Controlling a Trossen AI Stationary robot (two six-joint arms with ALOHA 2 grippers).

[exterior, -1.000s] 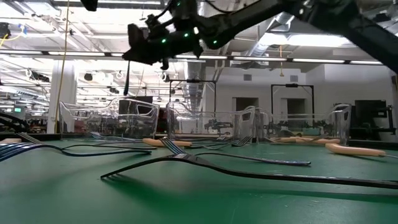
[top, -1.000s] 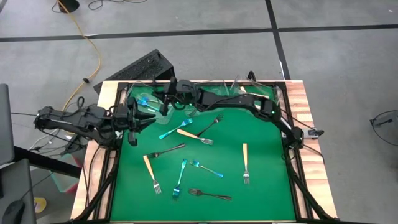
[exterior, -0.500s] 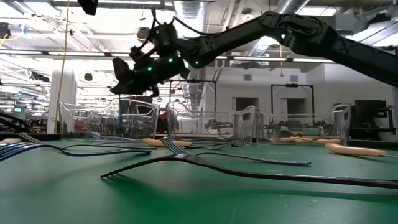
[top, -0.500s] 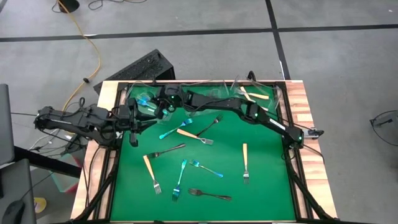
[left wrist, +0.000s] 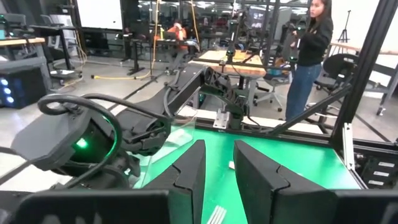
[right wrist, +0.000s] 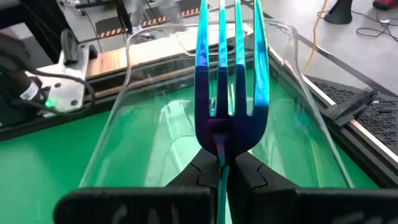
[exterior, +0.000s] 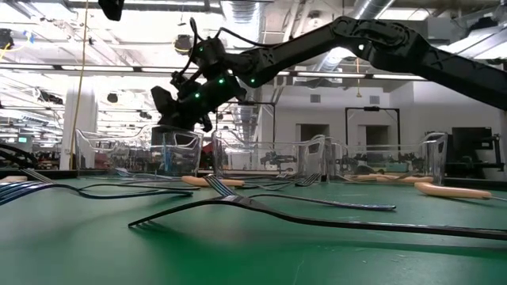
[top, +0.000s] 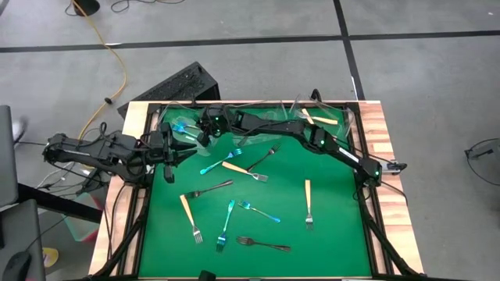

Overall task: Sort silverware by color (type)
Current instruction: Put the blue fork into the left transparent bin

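Observation:
My right gripper [top: 205, 127] reaches across the table to the clear tub [right wrist: 124, 99] at the far left and is shut on an iridescent blue-teal fork [right wrist: 229, 81]. The fork's tines stand over the tub's open top. That tub [top: 181, 127] holds other blue forks. My left gripper [top: 173, 152] waits open near the table's left edge, beside the tub, its fingers [left wrist: 189, 169] touching nothing. Several forks lie flat on the green mat: blue [top: 219, 161], cream-handled [top: 191, 217], dark [top: 262, 244]. My right gripper pinches the blue fork between its two fingers [right wrist: 199, 171] at the narrow neck [right wrist: 221, 152] just behind the tines. The fork stands crosswise to the fingers, tines up and handle down. It is lifted clear, above the tub's opening.
Other clear tubs stand along the far edge; the far-right one [top: 319, 117] holds cream-handled forks. More forks lie mid-mat: cream [top: 308, 204], blue [top: 226, 224], dark [top: 209, 188]. A person [left wrist: 311, 56] stands in the room beyond the table. The mat's right side has free room.
My right gripper has moved down, tipping downward, over the far-left tub's opening, carrying the blue fork with it. The forks on the mat have stayed where they were.

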